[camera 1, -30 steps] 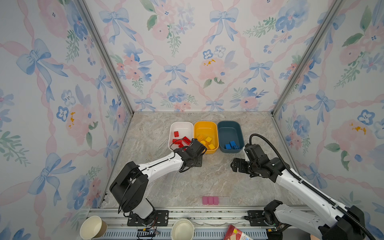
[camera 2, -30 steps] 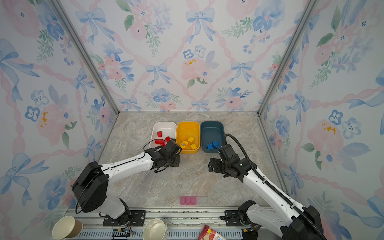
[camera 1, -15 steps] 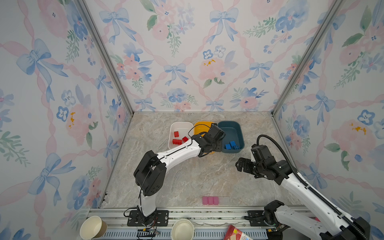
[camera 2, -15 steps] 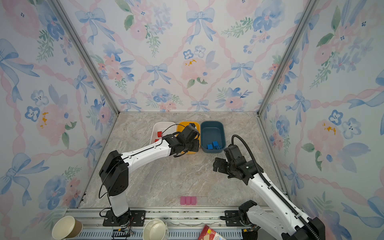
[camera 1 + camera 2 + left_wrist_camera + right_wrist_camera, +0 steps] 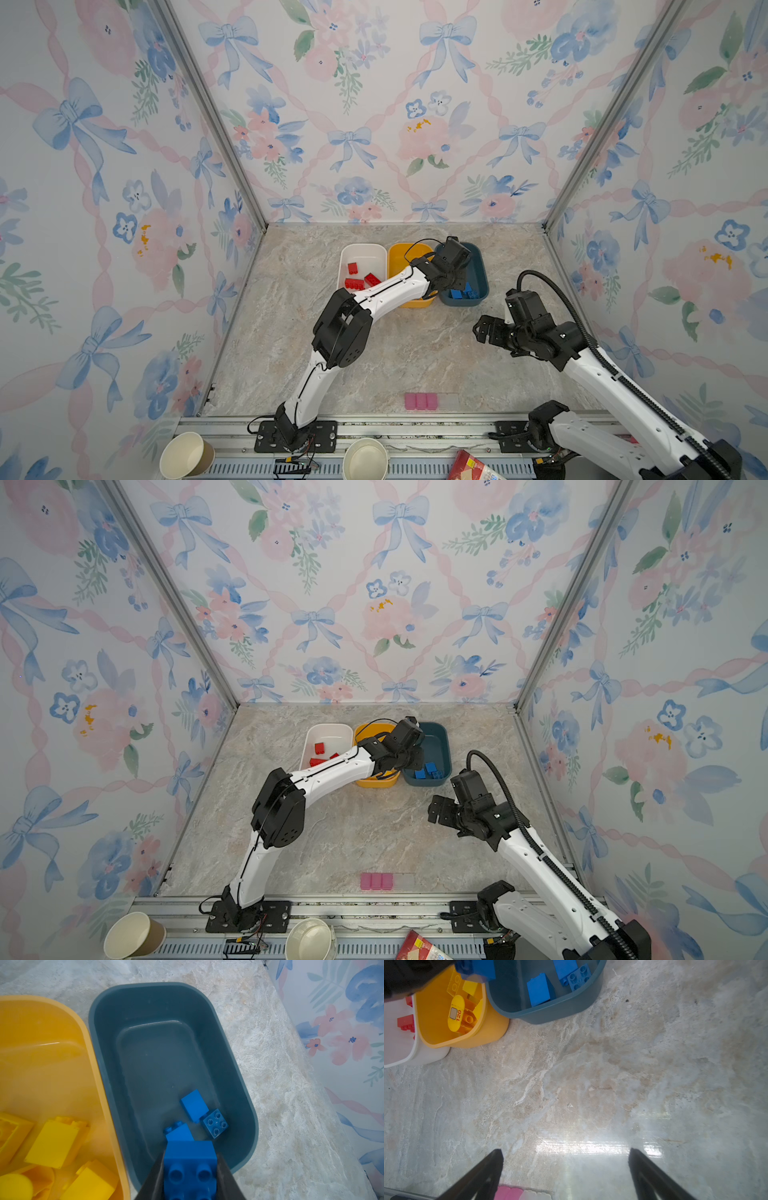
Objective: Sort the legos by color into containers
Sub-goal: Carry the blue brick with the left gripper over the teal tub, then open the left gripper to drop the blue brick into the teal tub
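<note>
My left gripper (image 5: 190, 1153) is shut on a blue lego (image 5: 190, 1164), studs facing the camera, and hangs over the near end of the dark teal container (image 5: 228, 1047). Three blue legos (image 5: 194, 1105) lie on that container's floor. In both top views the left gripper (image 5: 457, 266) reaches across the yellow container (image 5: 405, 246), which holds yellow legos (image 5: 54, 1142). Red legos (image 5: 353, 268) lie in the white container (image 5: 361, 246). My right gripper (image 5: 564, 1153) is open over bare table, in front of and to the right of the teal container (image 5: 480, 270).
A pink and pale segmented strip (image 5: 420, 401) lies near the table's front edge. Two paper cups (image 5: 187, 455) (image 5: 365, 459) and a red packet (image 5: 469, 467) sit below the front rail. Wallpapered walls close in three sides.
My left arm has swung from in front of the white and yellow containers rightward to above the teal one, jaws staying shut. The right arm has hardly moved.
</note>
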Controlling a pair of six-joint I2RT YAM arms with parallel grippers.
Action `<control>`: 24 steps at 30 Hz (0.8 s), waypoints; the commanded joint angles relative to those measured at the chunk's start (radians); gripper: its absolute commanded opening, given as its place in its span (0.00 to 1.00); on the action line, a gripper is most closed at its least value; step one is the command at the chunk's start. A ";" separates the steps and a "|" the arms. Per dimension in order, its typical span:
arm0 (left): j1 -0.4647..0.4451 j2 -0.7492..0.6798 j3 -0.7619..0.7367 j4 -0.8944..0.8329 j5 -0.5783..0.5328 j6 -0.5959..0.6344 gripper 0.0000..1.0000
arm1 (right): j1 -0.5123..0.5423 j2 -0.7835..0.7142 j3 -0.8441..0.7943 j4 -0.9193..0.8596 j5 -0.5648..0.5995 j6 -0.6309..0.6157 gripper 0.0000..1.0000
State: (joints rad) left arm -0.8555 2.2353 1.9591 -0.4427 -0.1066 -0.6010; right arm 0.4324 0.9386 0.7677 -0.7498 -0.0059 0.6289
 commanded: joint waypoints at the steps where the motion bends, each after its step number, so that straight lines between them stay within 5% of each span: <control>1: -0.005 0.056 0.057 -0.006 0.001 0.024 0.21 | -0.013 -0.015 -0.015 -0.034 -0.008 0.002 0.97; 8: -0.001 0.116 0.093 -0.007 -0.023 0.033 0.25 | -0.018 -0.020 -0.013 -0.042 -0.008 -0.029 0.97; 16: 0.003 0.098 0.090 -0.006 -0.028 0.035 0.58 | -0.021 -0.011 -0.004 -0.040 -0.012 -0.032 0.97; 24: 0.001 0.031 0.050 -0.005 -0.040 0.041 0.63 | -0.021 -0.008 0.001 -0.038 -0.011 -0.035 0.97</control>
State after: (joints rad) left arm -0.8551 2.3390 2.0235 -0.4431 -0.1268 -0.5758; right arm 0.4194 0.9333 0.7650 -0.7605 -0.0154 0.6094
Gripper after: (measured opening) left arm 0.633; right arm 0.972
